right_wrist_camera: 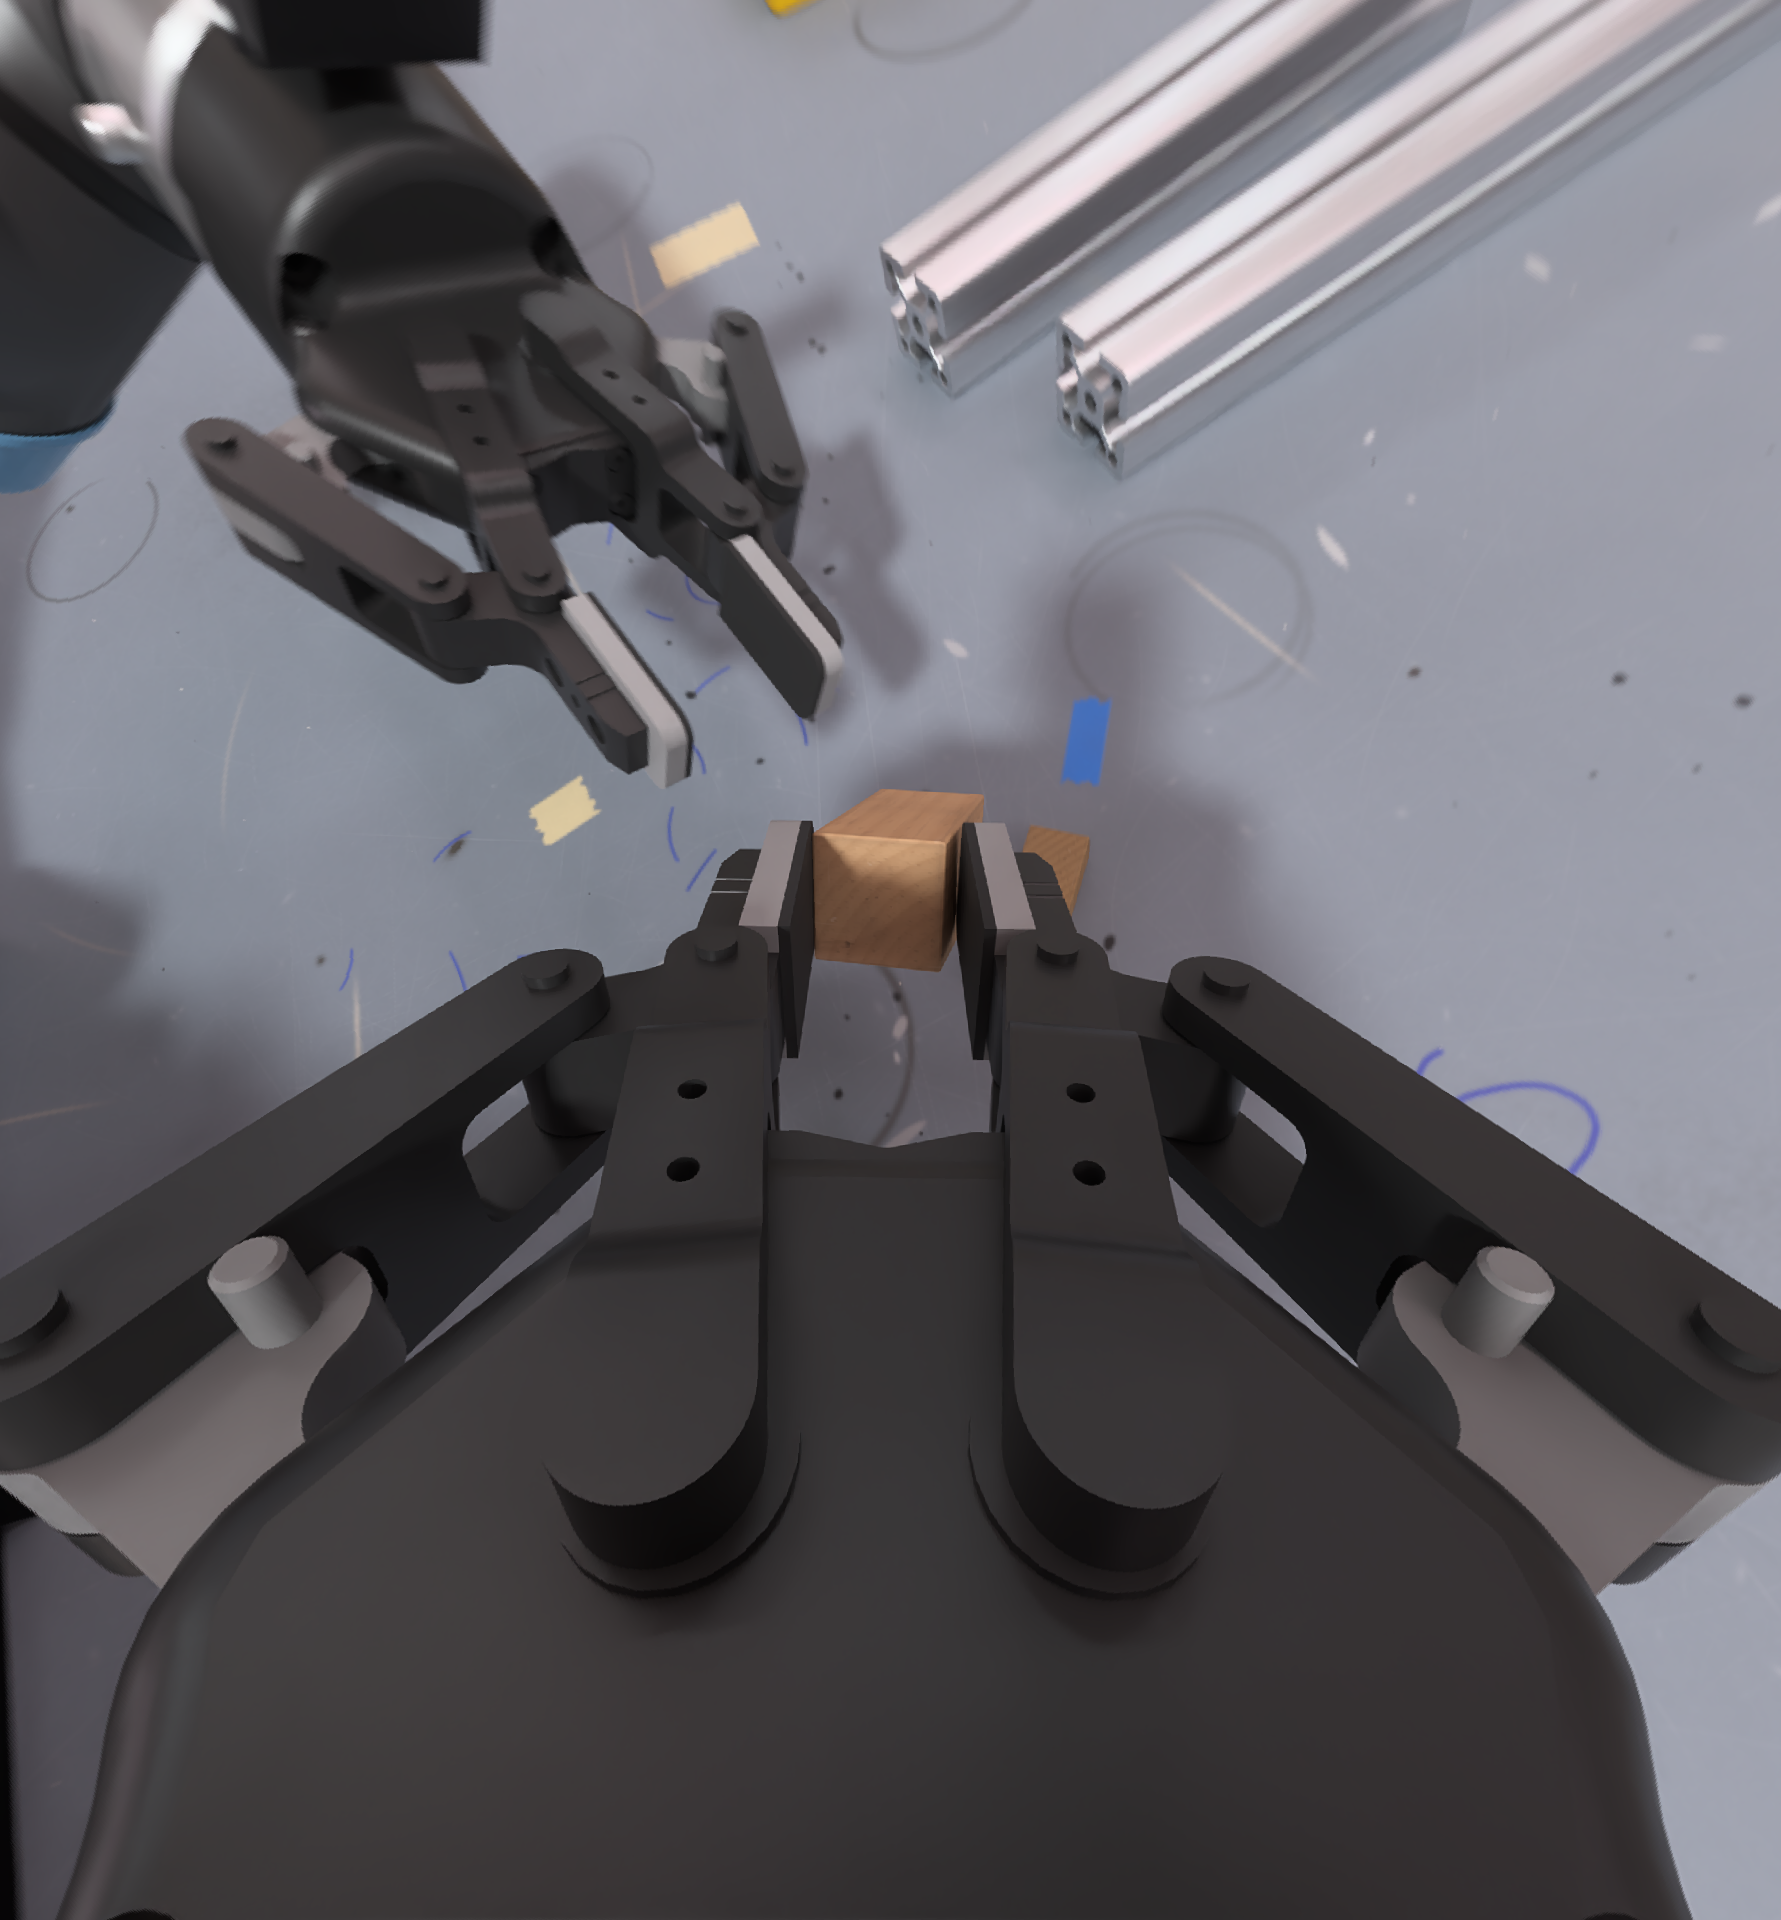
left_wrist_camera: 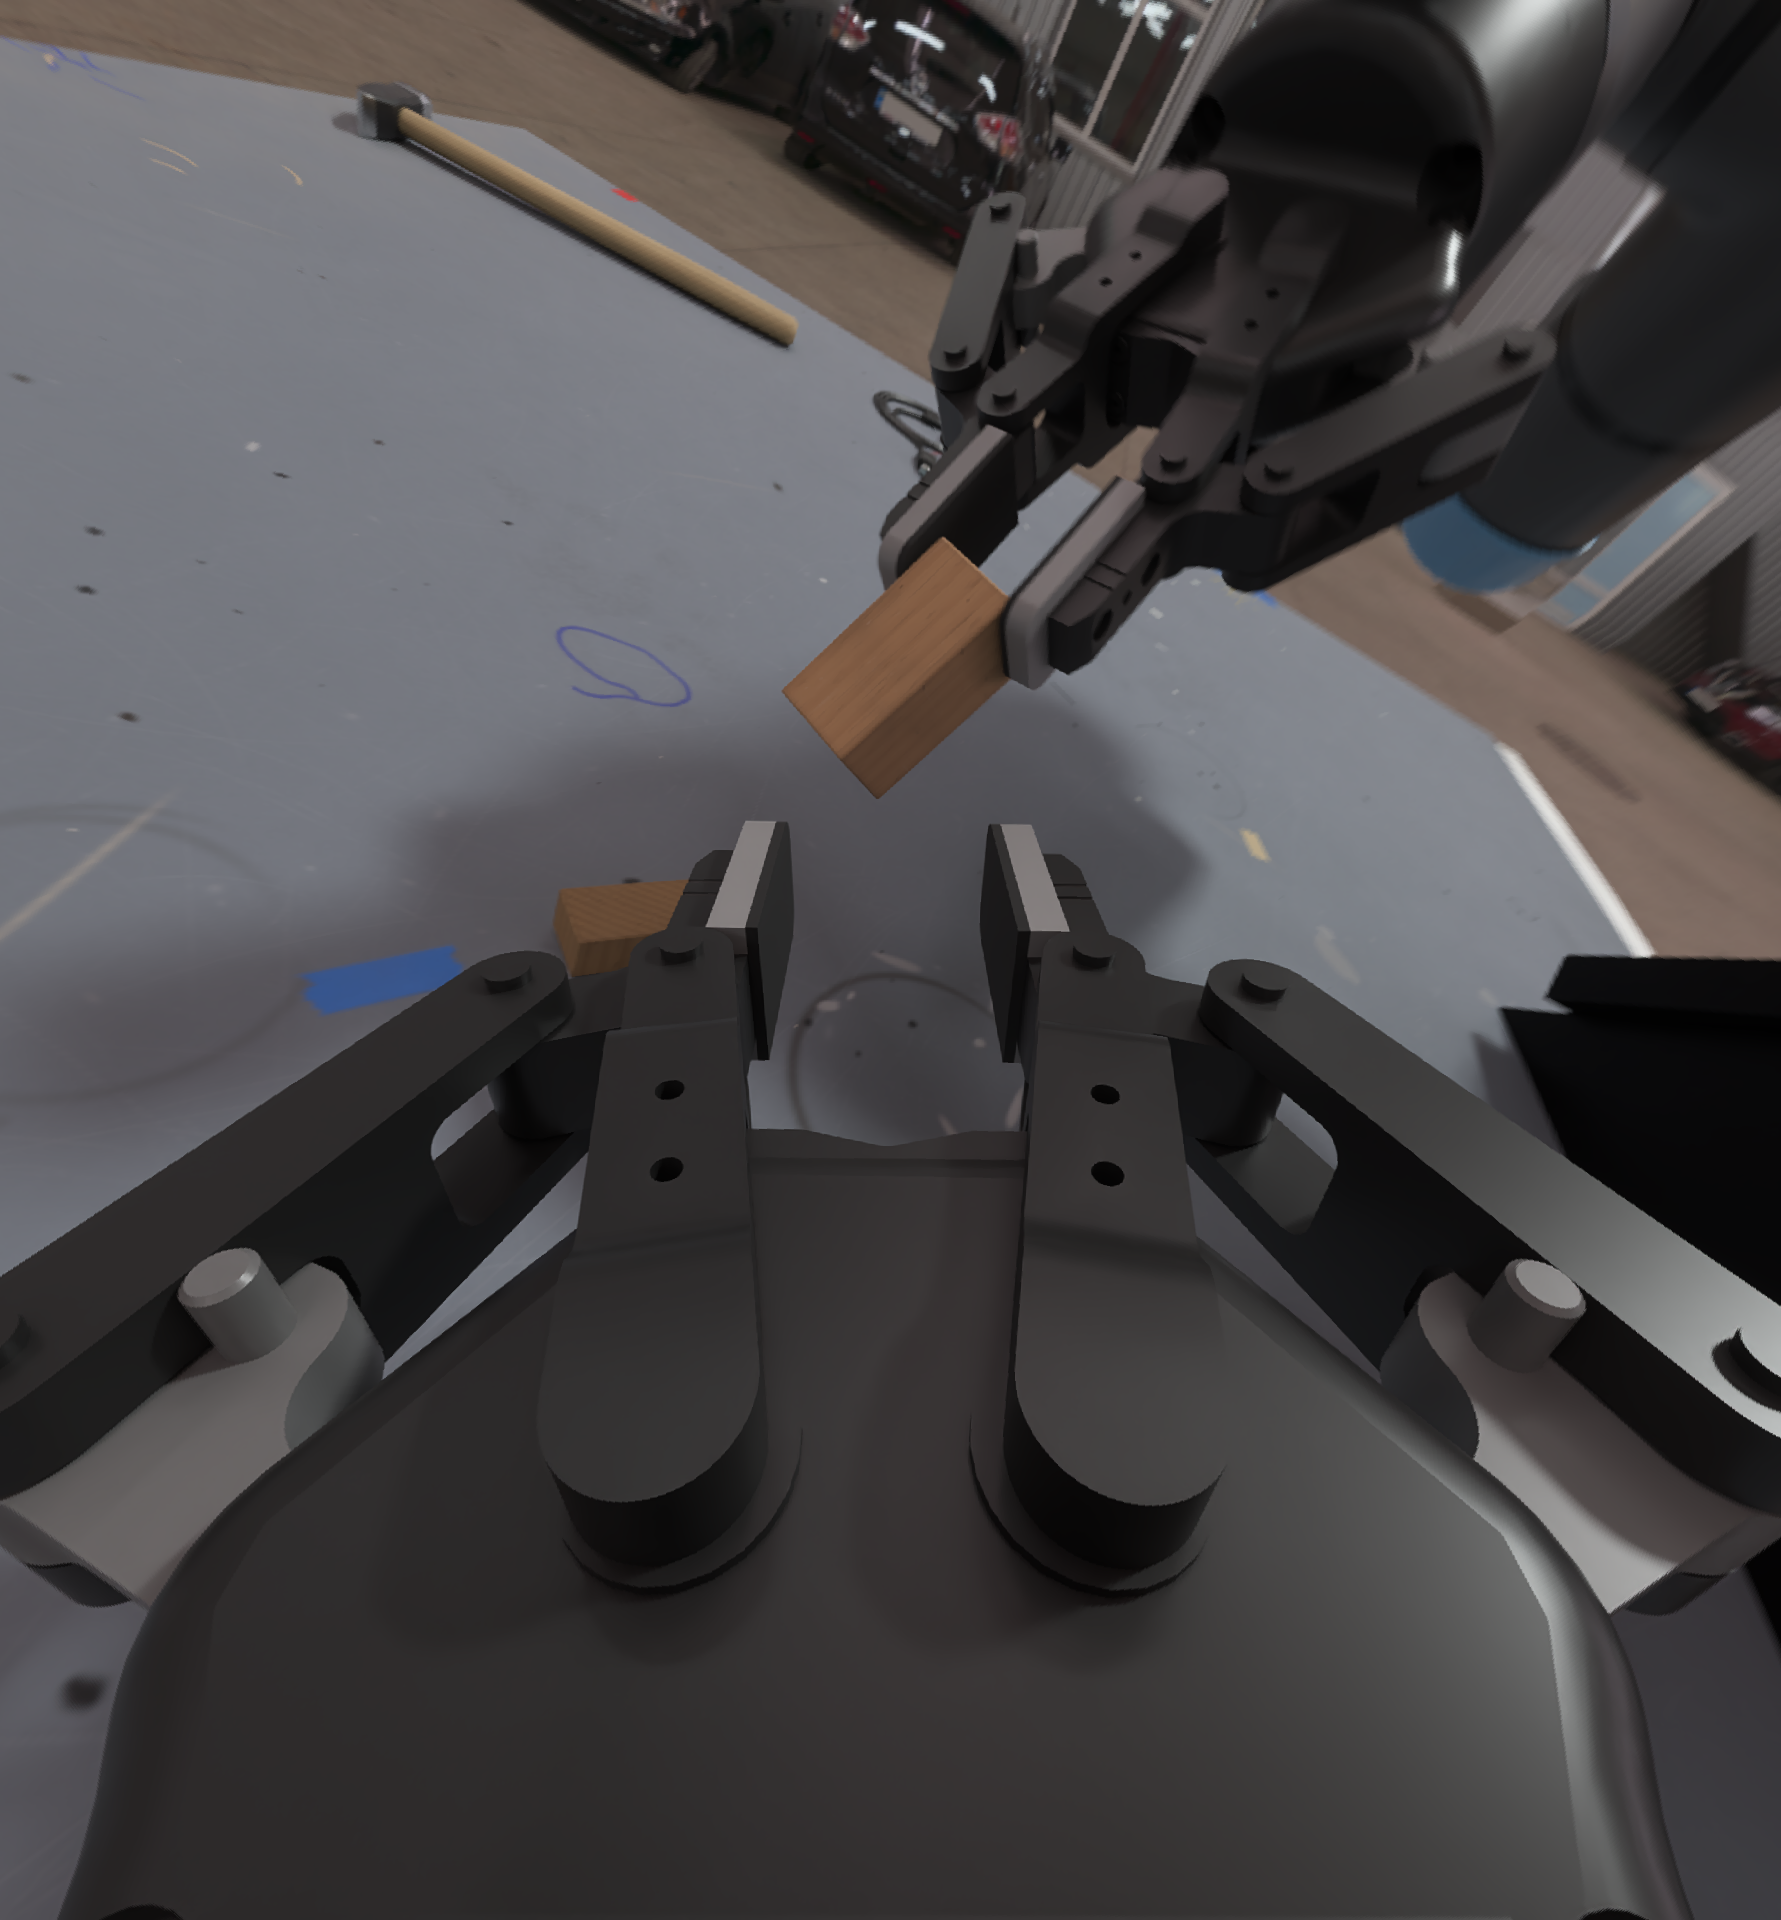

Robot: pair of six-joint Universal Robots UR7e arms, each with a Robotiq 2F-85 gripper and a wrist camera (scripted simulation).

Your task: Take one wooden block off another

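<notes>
right gripper [right_wrist_camera: 886, 904] sits at the near centre of its own wrist view, its two pads pressed against opposite side faces of a wooden block [right_wrist_camera: 878, 899], so it is clamped on that block. from the left wrist view the same block [left_wrist_camera: 901, 665] hangs tilted in the air, clear of the grey table [left_wrist_camera: 242, 520], held only by its far end, with most of its length sticking out past the fingertips. left gripper [left_wrist_camera: 886, 914] hangs with its fingers apart and nothing between them.

just beyond, at about 2 o'clock of the held block in the right wrist view, a second wooden block [right_wrist_camera: 1060, 857] lies on the table; the two look apart, so the lift seems done.

judging by its look, the block is light, stiff and smooth-faced, unlikely to break; a hold nearer its middle would resist twisting better than this end grip.

farther off lie a strip of blue tape [right_wrist_camera: 1085, 740] at 1 o'clock, two aluminium rails [right_wrist_camera: 1281, 260], and a hammer [left_wrist_camera: 574, 208].
</notes>
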